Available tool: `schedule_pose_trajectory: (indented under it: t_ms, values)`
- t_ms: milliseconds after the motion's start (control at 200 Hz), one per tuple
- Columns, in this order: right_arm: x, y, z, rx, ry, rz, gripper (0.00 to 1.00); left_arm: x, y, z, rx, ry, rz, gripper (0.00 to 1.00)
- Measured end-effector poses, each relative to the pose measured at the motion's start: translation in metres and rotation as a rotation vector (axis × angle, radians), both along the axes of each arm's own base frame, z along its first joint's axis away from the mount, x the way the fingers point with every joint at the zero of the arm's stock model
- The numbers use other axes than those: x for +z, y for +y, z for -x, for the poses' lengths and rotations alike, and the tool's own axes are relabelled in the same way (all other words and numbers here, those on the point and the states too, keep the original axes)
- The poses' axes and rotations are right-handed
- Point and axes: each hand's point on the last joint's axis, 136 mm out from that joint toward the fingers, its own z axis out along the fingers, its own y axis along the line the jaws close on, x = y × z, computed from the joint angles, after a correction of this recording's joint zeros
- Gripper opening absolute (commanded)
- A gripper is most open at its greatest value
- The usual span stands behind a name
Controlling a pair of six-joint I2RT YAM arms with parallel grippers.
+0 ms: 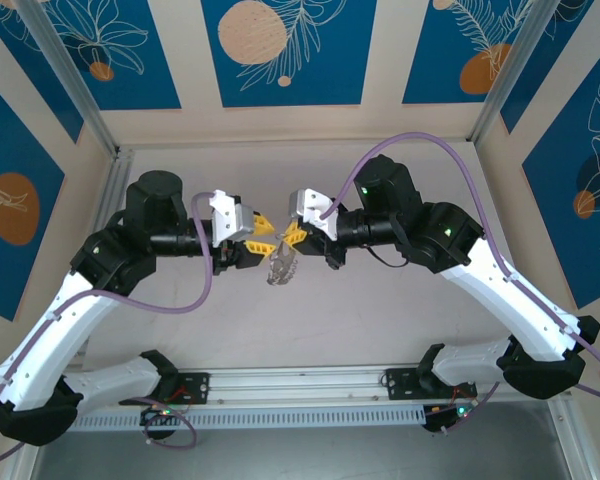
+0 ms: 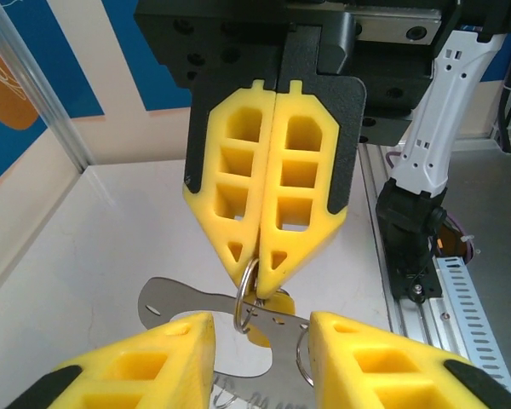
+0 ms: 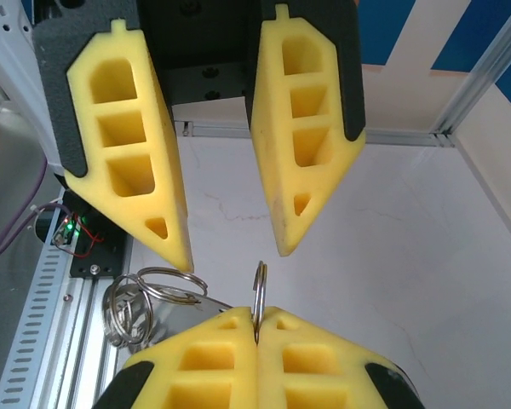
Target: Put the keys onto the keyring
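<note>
Both grippers meet tip to tip above the middle of the table. My right gripper (image 1: pixel 293 236) (image 2: pixel 260 268) (image 3: pixel 257 315) is shut on a small split ring (image 2: pixel 238 307) (image 3: pixel 259 281). That ring passes through a hole in the keyring (image 1: pixel 281 268) (image 2: pixel 169 297) (image 3: pixel 183 313), a flat grey metal hoop hanging under the grippers. A tiny yellow-orange key (image 2: pixel 281 304) sits just behind the hoop at that ring. My left gripper (image 1: pixel 261 238) (image 2: pixel 261 319) (image 3: pixel 232 251) is open, one finger on each side of the hoop. Whether those fingers touch the hoop is unclear. More silvery rings (image 3: pixel 149 294) hang from its edge.
The white table (image 1: pixel 300 330) lies under the grippers. An aluminium rail (image 1: pixel 300 385) with both arm bases runs along the near edge. Metal frame posts (image 1: pixel 65 75) and patterned blue walls close the back and sides. The right arm's base (image 2: pixel 413 230) stands by the rail.
</note>
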Motion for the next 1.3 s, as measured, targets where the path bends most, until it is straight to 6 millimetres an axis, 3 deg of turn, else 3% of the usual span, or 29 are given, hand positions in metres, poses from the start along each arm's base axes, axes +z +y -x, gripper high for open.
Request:
schedule_pose_trajectory:
  t_ms: [375,435,510,815,945,1120,1301]
  values:
    - [0.0,0.002,0.005,0.031,0.016,-0.008,0.0,-0.003,-0.006,-0.007,-0.001,0.005,-0.003,0.31]
    - [-0.001,0.003,0.005,0.033,0.02,-0.007,0.0,-0.006,-0.008,-0.009,-0.004,0.013,-0.008,0.24]
    - [-0.003,0.002,0.002,0.022,0.025,0.002,0.0,-0.009,-0.01,-0.01,-0.015,0.022,-0.015,0.0]
    - [-0.004,-0.002,-0.003,-0.003,0.035,0.001,0.0,-0.011,-0.015,-0.009,-0.035,0.04,0.011,0.0]
    - [-0.002,-0.005,-0.003,-0.009,0.048,-0.041,0.12,-0.007,-0.017,-0.011,-0.041,0.072,0.078,0.0]
    - [0.01,-0.004,-0.005,-0.006,0.032,-0.121,0.11,0.002,-0.012,-0.019,-0.068,0.144,0.225,0.0]
    - [0.026,-0.003,-0.004,0.01,0.009,-0.185,0.09,0.02,-0.011,-0.015,-0.128,0.174,0.312,0.0]
